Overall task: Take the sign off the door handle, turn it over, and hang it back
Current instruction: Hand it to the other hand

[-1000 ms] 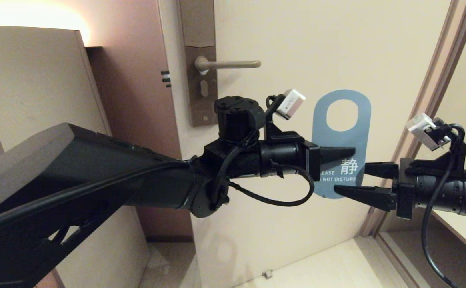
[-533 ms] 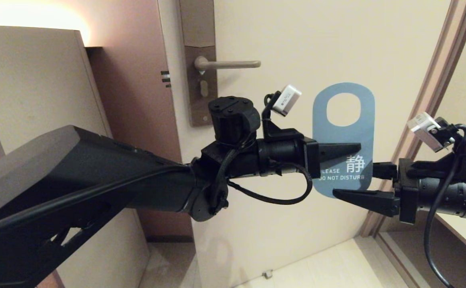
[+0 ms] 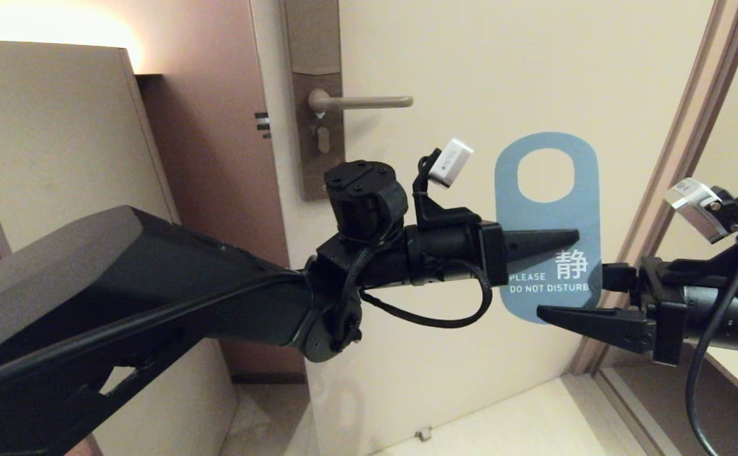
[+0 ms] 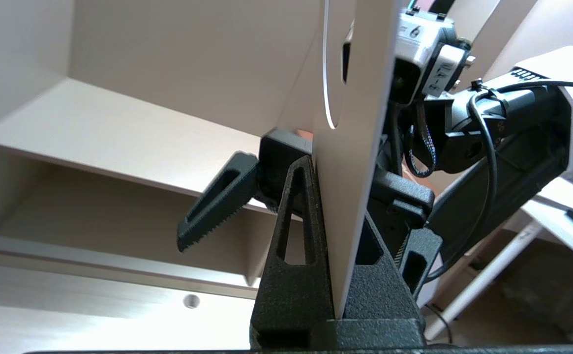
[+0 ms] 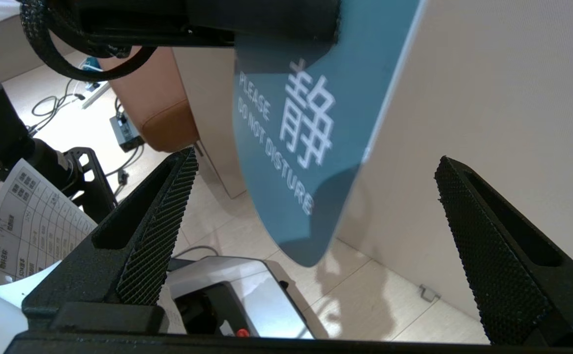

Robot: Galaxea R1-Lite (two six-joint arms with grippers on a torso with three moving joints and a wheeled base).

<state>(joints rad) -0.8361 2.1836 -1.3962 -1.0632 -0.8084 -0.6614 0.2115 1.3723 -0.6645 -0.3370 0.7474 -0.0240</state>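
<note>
Clearly mid-flip: the left gripper (image 3: 565, 239) pinches the sign (image 3: 547, 218) (blue face toward the head camera) at four o'clock from the door handle (image 3: 369, 101). At the sign's four o'clock, the right gripper (image 3: 587, 297) gapes empty; it likely must clamp the lower edge next.

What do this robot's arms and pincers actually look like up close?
Both arms are matte black with loose black cables looping along them. The left gripper and right gripper each end in two pointed, hollow wedge fingers with ridged inner faces. A small white box sits above each wrist.
</note>
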